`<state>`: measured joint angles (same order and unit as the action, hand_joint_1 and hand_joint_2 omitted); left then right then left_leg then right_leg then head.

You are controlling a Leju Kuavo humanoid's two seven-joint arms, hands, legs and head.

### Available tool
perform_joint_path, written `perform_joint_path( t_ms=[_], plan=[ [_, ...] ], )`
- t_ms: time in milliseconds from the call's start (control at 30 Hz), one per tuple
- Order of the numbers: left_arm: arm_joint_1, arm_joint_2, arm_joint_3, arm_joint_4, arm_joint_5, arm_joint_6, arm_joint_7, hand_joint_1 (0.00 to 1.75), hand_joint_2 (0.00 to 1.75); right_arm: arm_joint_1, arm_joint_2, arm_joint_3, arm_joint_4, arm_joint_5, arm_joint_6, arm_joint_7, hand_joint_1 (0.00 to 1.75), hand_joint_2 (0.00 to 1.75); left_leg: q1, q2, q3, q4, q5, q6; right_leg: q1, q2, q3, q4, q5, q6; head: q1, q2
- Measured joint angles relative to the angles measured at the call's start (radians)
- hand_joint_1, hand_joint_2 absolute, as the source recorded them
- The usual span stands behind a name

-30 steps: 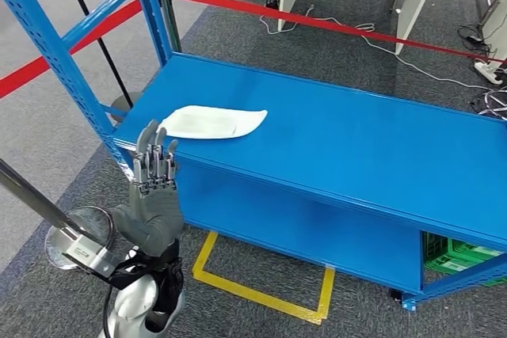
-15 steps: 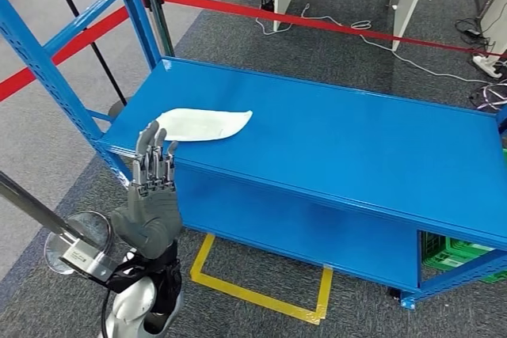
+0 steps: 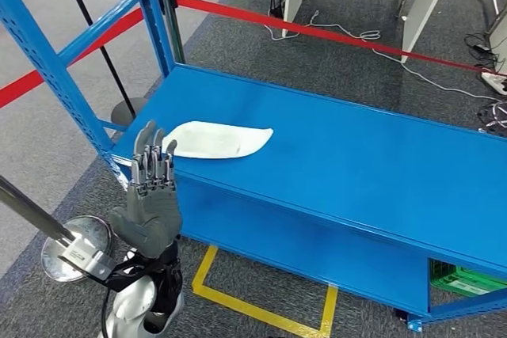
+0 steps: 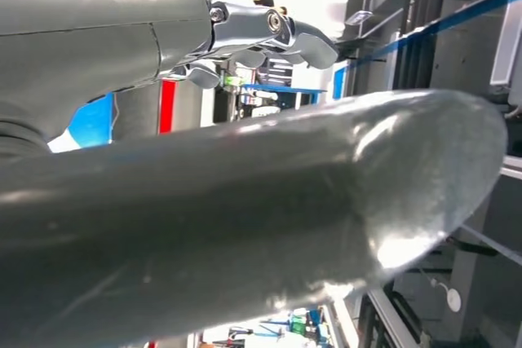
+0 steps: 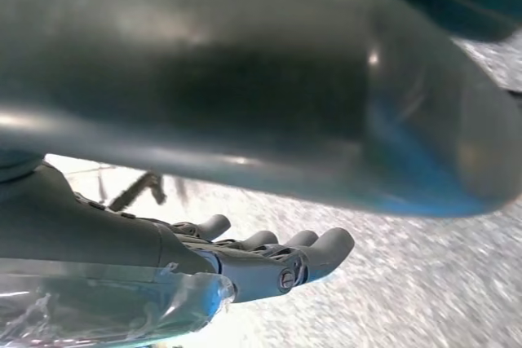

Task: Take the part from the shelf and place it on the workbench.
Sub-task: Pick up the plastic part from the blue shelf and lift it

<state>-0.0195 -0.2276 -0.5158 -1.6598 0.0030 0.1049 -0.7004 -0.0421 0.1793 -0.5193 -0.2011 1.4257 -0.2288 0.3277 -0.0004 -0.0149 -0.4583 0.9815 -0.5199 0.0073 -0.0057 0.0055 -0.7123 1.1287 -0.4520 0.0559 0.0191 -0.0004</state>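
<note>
A flat white part with one pointed end lies near the left front corner of the blue shelf board. My left hand is raised just in front of that corner, below and left of the part and not touching it. Its fingers point up, slightly apart, with nothing in them. In the left wrist view the thick thumb crosses the picture and the fingers stretch out beyond it. My right hand hangs over the grey carpet with fingers straight. A clear glossy film lies along its edge.
Blue shelf uprights rise at the left. Red barrier tape runs behind the shelf from a post with a round metal base. Yellow floor marking lies under the shelf front and a green crate at its lower right.
The camera has shifted, so the shelf and part sit slightly further right and lower in the picture. My left hand stays raised by the shelf corner, still holding nothing.
</note>
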Motion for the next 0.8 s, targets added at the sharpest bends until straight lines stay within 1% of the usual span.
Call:
perform_joint_path(
  t_ms=[33, 67, 100, 133, 167, 200, 233, 267, 333, 367, 400, 433, 500, 533, 567, 600, 633, 667, 700, 733, 767, 800],
  plan=[
    [0.0, 0.0, 0.0, 0.0, 0.0, 0.0, 0.0, 0.0, 0.0, 0.0, 0.0, 0.0, 0.0, 0.0, 0.0, 0.0, 0.0, 0.0, -0.001, 0.0, 0.01, 0.001, -0.012, -0.005, 0.002, -0.001, 0.015, -0.047, 0.044, -0.005, 0.0, 0.0],
    [0.001, 0.0, 0.0, 0.0, 0.0, 0.0, 0.0, 0.0, 0.0, 0.0, 0.0, 0.0, 0.0, 0.0, 0.0, 0.0, 0.0, 0.0, -0.002, -0.001, 0.017, 0.001, -0.023, -0.011, 0.004, -0.002, 0.024, -0.075, 0.077, -0.012, -0.001, 0.0],
    [0.001, 0.0, 0.0, 0.0, 0.0, 0.0, 0.0, 0.0, 0.0, -0.001, 0.0, 0.0, 0.001, 0.0, 0.0, 0.0, 0.0, 0.0, -0.002, -0.001, 0.022, 0.003, -0.029, -0.018, 0.007, -0.002, 0.029, -0.085, 0.09, -0.02, -0.001, 0.0],
    [0.001, 0.0, 0.0, -0.001, -0.001, 0.0, 0.0, 0.0, 0.0, -0.003, 0.0, 0.0, 0.001, 0.0, 0.0, 0.001, 0.0, 0.0, -0.002, -0.001, 0.025, 0.003, -0.031, -0.024, 0.009, -0.002, 0.034, -0.083, 0.089, -0.028, -0.002, 0.0],
    [0.001, 0.001, 0.0, -0.001, -0.001, 0.0, 0.0, 0.0, 0.0, -0.004, 0.0, -0.001, 0.0, -0.001, 0.0, 0.001, 0.0, 0.0, 0.0, -0.001, 0.025, 0.01, -0.03, -0.029, 0.008, -0.001, 0.037, -0.086, 0.092, -0.035, -0.002, 0.0],
    [0.001, 0.001, 0.0, -0.003, -0.001, 0.0, 0.0, 0.0, 0.0, -0.005, 0.0, -0.001, 0.0, -0.001, 0.0, 0.001, 0.0, 0.0, 0.0, 0.0, 0.015, 0.033, -0.029, -0.033, 0.007, -0.001, 0.042, -0.09, 0.091, -0.04, -0.003, 0.0],
    [0.001, 0.001, 0.0, -0.004, -0.001, 0.0, -0.001, 0.0, 0.0, -0.006, 0.0, -0.001, 0.0, -0.001, 0.0, 0.002, 0.0, 0.0, 0.0, 0.001, -0.008, 0.072, -0.037, -0.038, 0.005, 0.0, 0.046, -0.093, 0.09, -0.045, -0.004, 0.0],
    [0.002, 0.002, 0.0, -0.005, -0.001, 0.0, -0.001, 0.0, 0.0, -0.006, 0.0, -0.001, 0.0, 0.0, 0.0, 0.001, 0.0, 0.0, 0.001, 0.002, -0.044, 0.129, -0.056, -0.043, 0.004, 0.0, 0.048, -0.096, 0.088, -0.048, -0.005, 0.0],
    [0.002, 0.002, 0.0, -0.006, -0.001, 0.0, -0.001, 0.0, 0.0, -0.008, 0.0, -0.001, 0.0, 0.003, -0.001, 0.001, 0.0, 0.0, 0.002, 0.002, -0.127, 0.246, -0.111, -0.05, 0.003, 0.0, 0.049, -0.097, 0.084, -0.053, -0.006, 0.0],
    [0.002, 0.002, 0.0, -0.006, -0.001, 0.0, -0.001, 0.0, 0.0, -0.008, 0.0, -0.001, 0.0, 0.004, -0.001, 0.001, 0.0, 0.0, 0.002, 0.002, -0.158, 0.279, -0.126, -0.05, 0.003, 0.0, 0.05, -0.097, 0.082, -0.054, -0.006, 0.0],
    [0.002, 0.003, 0.0, -0.006, -0.001, 0.001, -0.001, 0.0, 0.0, -0.008, 0.0, -0.001, 0.0, 0.006, -0.001, 0.001, 0.0, 0.0, 0.003, 0.003, -0.174, 0.282, -0.119, -0.05, 0.003, 0.0, 0.051, -0.097, 0.08, -0.054, -0.006, 0.0],
    [0.002, 0.003, 0.0, -0.006, -0.001, 0.001, -0.001, 0.0, 0.0, -0.008, 0.0, -0.001, 0.0, 0.007, -0.001, 0.002, 0.0, 0.0, 0.003, 0.003, -0.173, 0.253, -0.09, -0.05, 0.002, 0.001, 0.053, -0.097, 0.079, -0.053, -0.006, 0.0],
    [0.002, 0.003, 0.0, -0.006, -0.001, 0.001, -0.001, 0.0, 0.0, -0.008, 0.0, -0.001, 0.0, 0.007, 0.004, 0.009, 0.0, 0.0, 0.004, 0.004, -0.137, 0.135, -0.002, -0.049, 0.001, 0.004, 0.058, -0.096, 0.078, -0.047, -0.007, 0.0],
    [0.002, 0.003, 0.0, -0.006, -0.001, 0.002, -0.001, 0.0, 0.0, -0.008, 0.0, -0.001, 0.0, 0.005, 0.006, 0.016, 0.0, 0.0, 0.005, 0.004, -0.119, 0.081, 0.022, -0.046, 0.002, 0.005, 0.058, -0.094, 0.078, -0.042, -0.008, 0.0],
    [0.002, 0.002, 0.0, -0.006, -0.001, 0.002, -0.001, 0.0, 0.0, -0.008, 0.0, -0.002, 0.0, 0.002, 0.009, 0.028, 0.0, 0.0, 0.004, 0.005, -0.108, 0.046, 0.036, -0.041, 0.003, 0.006, 0.058, -0.094, 0.077, -0.035, -0.008, 0.0],
    [0.002, 0.002, 0.0, -0.006, -0.001, 0.002, -0.001, 0.0, 0.0, -0.008, 0.0, -0.002, 0.0, -0.001, 0.011, 0.042, 0.0, 0.0, 0.003, 0.005, -0.106, 0.03, 0.039, -0.035, 0.004, 0.006, 0.057, -0.094, 0.076, -0.029, -0.009, 0.0],
    [0.002, 0.001, 0.0, -0.006, -0.001, 0.001, -0.001, 0.0, 0.0, -0.008, 0.0, -0.003, 0.0, -0.004, 0.015, 0.057, 0.0, 0.0, 0.002, 0.005, -0.107, 0.028, 0.04, -0.027, 0.004, 0.006, 0.057, -0.096, 0.076, -0.022, -0.008, 0.0],
    [0.002, 0.001, -0.001, -0.006, -0.001, 0.0, -0.001, 0.0, 0.0, -0.008, 0.0, -0.005, 0.0, -0.008, 0.021, 0.072, 0.0, 0.0, 0.003, 0.004, -0.106, 0.026, 0.051, -0.02, 0.003, 0.005, 0.056, -0.097, 0.074, -0.016, -0.009, 0.0],
    [0.002, 0.0, -0.002, -0.006, -0.001, -0.002, 0.0, 0.0, 0.0, -0.007, 0.0, -0.008, 0.0, -0.011, 0.028, 0.085, 0.0, 0.0, 0.004, 0.005, -0.105, 0.025, 0.058, -0.013, 0.002, 0.004, 0.054, -0.088, 0.065, -0.012, -0.008, 0.0],
    [0.002, 0.0, -0.003, -0.006, -0.001, -0.003, 0.0, 0.0, 0.0, -0.008, 0.0, -0.012, 0.0, -0.014, 0.036, 0.096, 0.0, 0.0, 0.005, 0.005, -0.104, 0.024, 0.064, -0.006, 0.001, 0.003, 0.045, -0.064, 0.047, -0.008, -0.005, 0.0],
    [0.001, 0.0, -0.004, -0.006, -0.001, -0.005, 0.001, 0.0, 0.0, -0.008, 0.0, -0.016, 0.0, -0.017, 0.042, 0.105, 0.0, 0.0, 0.006, 0.006, -0.104, 0.023, 0.067, -0.001, 0.0, 0.003, 0.027, -0.017, 0.016, -0.004, -0.004, 0.0],
    [0.001, 0.0, -0.005, -0.006, 0.0, -0.007, 0.002, 0.0, 0.0, -0.008, 0.0, -0.02, 0.0, -0.019, 0.047, 0.113, 0.0, 0.0, 0.005, 0.006, -0.105, 0.023, 0.068, 0.002, 0.0, 0.002, 0.002, 0.048, -0.022, -0.002, -0.001, 0.0]
  ],
)
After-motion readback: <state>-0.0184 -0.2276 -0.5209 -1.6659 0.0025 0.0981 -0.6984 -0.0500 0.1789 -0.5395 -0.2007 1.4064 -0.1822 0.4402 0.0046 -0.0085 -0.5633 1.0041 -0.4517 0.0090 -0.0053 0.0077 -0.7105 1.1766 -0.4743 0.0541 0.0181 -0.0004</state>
